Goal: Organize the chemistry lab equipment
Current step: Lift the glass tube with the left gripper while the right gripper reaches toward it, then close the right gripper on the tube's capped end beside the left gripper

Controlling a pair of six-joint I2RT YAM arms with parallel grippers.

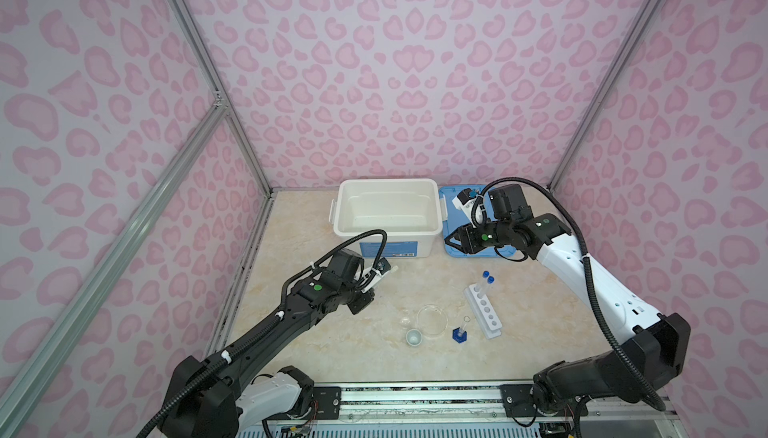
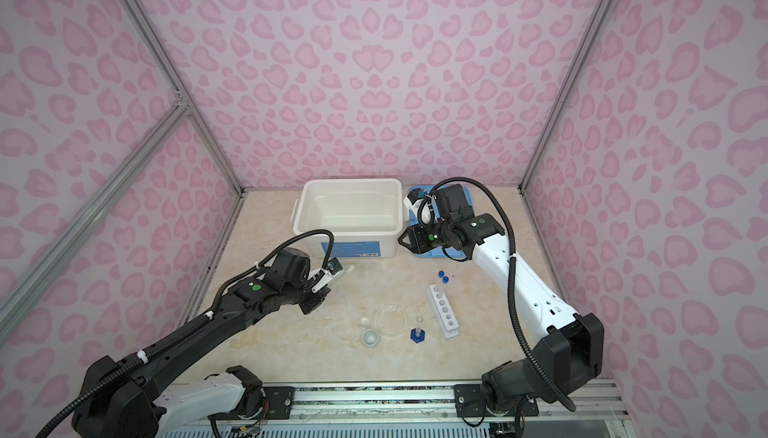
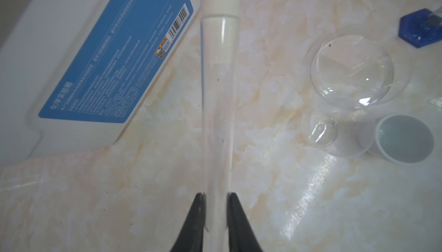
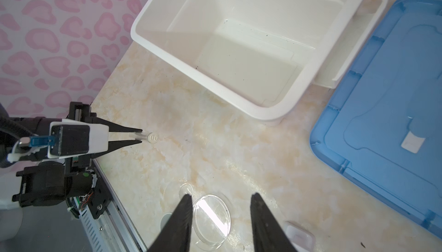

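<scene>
Left claw (image 3: 216, 194) clamps white-capped tube (image 3: 218, 95) near white bin (image 3: 24, 47).

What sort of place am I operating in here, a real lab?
Probably a staged robot test booth, not a working lab: pink patterned wall panels on aluminium framing enclose a marble-look tabletop, where a white six-hole rack and a few other small chemistry pieces are laid out.

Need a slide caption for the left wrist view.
Left tool shut on a white-capped tube; bin, dish and cup on the table beyond.
</scene>
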